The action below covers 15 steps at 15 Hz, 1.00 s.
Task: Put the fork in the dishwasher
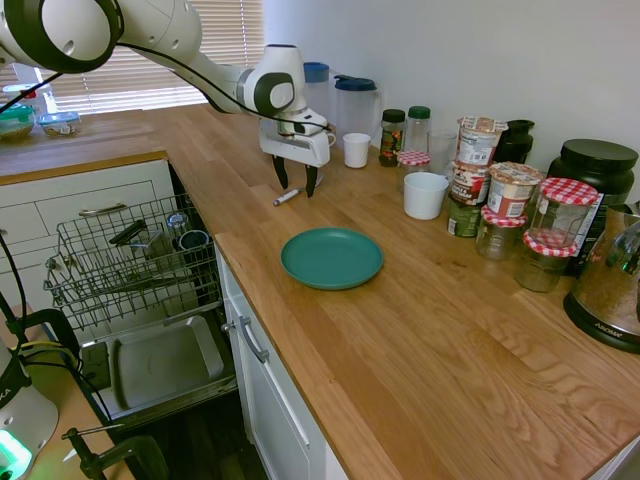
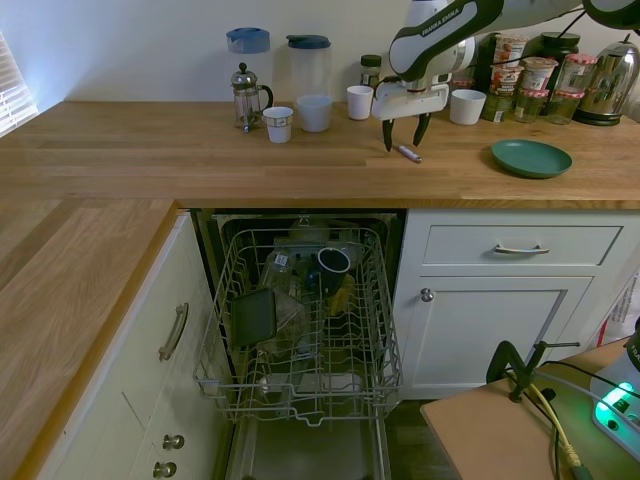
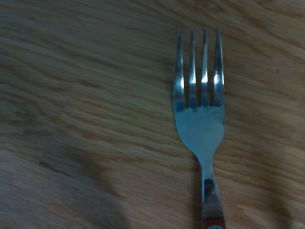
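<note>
Now the claw (image 1: 297, 187) hovers spread above the fork (image 1: 286, 198) on the surface (image 1: 400, 340); next, descend, pinch, then carry to the dishwasher (image 2: 300, 330).

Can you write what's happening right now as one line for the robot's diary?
stage: reaching | pincer: open, above fork | fork: flat on counter | dishwasher: open, rack out

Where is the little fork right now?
The fork lies flat on the wooden counter, right under the open gripper. In the first exterior view it sits behind the green plate, not yet in the dishwasher.
</note>
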Available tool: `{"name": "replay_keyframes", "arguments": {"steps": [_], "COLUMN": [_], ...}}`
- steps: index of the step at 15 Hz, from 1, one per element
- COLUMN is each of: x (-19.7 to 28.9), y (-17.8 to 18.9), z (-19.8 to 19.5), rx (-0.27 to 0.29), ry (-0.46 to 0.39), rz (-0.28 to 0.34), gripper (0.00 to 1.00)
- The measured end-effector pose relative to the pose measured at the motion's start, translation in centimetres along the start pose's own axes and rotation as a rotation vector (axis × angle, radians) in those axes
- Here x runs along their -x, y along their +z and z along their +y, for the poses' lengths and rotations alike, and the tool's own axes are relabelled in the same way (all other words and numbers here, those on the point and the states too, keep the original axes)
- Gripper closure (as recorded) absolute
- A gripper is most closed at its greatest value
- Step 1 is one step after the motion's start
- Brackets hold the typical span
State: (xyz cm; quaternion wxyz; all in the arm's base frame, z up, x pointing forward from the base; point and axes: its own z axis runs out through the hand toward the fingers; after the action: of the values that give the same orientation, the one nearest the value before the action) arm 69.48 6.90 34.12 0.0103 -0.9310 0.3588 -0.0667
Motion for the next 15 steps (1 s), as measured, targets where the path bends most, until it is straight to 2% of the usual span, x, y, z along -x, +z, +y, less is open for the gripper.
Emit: {"name": "replay_keyframes", "arguments": {"steps": [15], "x": [-0.50], "y": [0.39], "z": [0.32], "rx": [0.000], "ry": [0.006], "rz": [-0.027], "gripper": [1.00]}}
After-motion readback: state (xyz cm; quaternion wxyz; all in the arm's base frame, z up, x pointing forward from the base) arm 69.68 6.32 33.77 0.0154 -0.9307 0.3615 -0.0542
